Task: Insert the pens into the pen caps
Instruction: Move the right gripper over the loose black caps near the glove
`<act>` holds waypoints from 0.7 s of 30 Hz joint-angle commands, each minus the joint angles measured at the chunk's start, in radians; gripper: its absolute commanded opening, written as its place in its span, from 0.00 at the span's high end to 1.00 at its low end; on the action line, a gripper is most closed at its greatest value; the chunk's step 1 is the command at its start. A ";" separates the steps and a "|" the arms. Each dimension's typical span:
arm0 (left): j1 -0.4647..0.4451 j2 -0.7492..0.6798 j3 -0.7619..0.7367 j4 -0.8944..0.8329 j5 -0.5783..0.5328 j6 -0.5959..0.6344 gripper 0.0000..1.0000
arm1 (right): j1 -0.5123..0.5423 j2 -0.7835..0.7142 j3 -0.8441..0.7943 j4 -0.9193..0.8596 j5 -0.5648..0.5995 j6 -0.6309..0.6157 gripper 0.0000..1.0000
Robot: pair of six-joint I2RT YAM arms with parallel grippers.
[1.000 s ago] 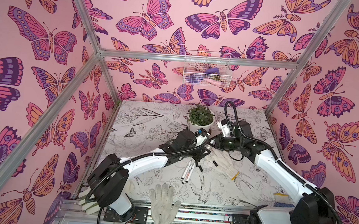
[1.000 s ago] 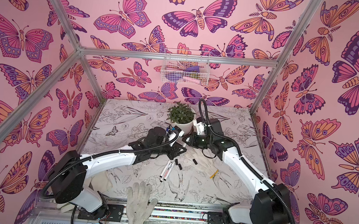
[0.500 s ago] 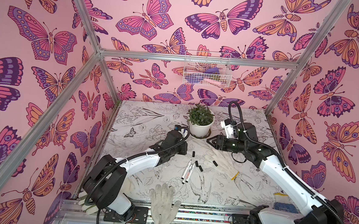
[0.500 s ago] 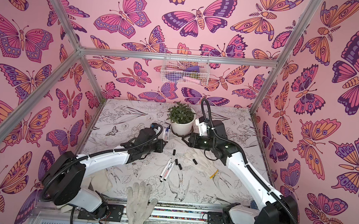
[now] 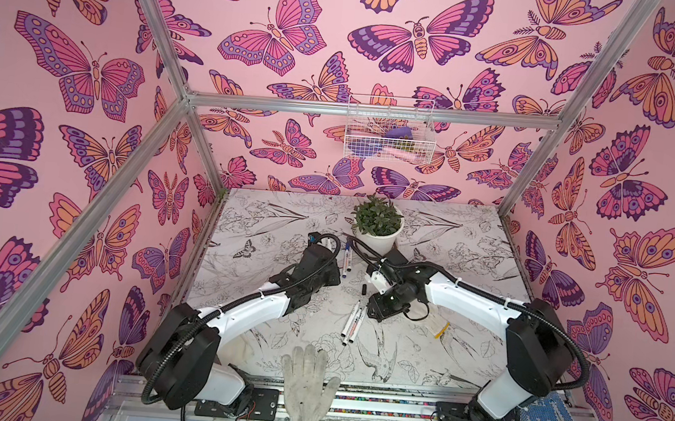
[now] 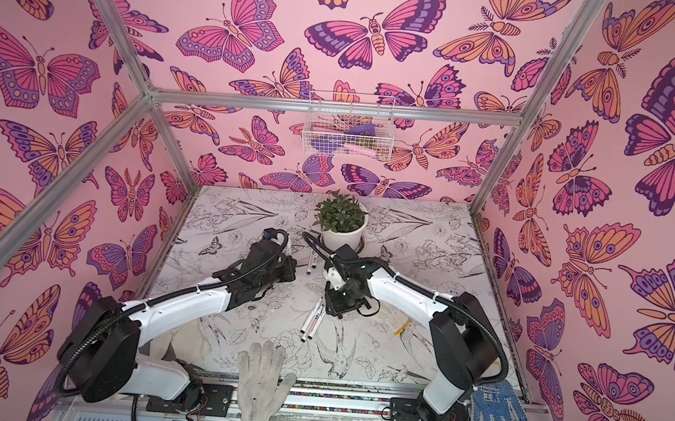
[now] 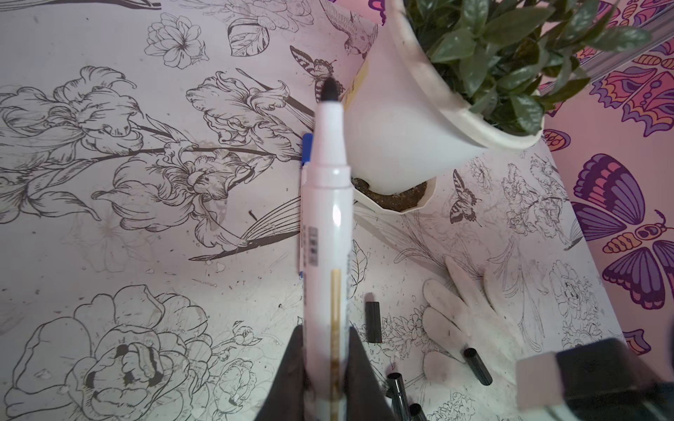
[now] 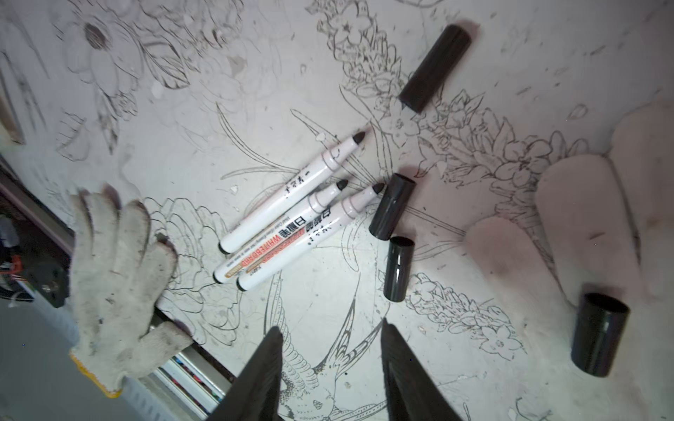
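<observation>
The left tool (image 7: 325,340) is clamped on a bare-tipped pen (image 7: 328,204), held above the bench (image 7: 109,237) near the plant pot (image 7: 401,138), toward the back edge. The right tool (image 8: 330,326) hangs partly open and empty over three loose pens (image 8: 291,211) mid-bench. The best pick, I judge, is the lone cap (image 8: 436,67): bare bench all round it, gripped near its closed end. Two caps (image 8: 392,206) crowd the pen tips, and a glove (image 8: 583,218) hems one side.
</observation>
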 commanded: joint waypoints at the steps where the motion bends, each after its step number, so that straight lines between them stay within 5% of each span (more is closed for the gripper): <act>1: 0.005 -0.003 -0.019 -0.010 -0.018 -0.016 1.00 | 0.008 0.046 0.037 -0.071 0.108 -0.049 0.57; 14: 0.009 -0.015 -0.027 -0.010 -0.024 -0.012 1.00 | 0.028 0.170 0.016 -0.046 0.167 0.005 0.69; 21: 0.009 -0.013 -0.026 -0.008 -0.022 -0.015 1.00 | 0.028 0.170 0.016 -0.090 0.406 0.025 0.75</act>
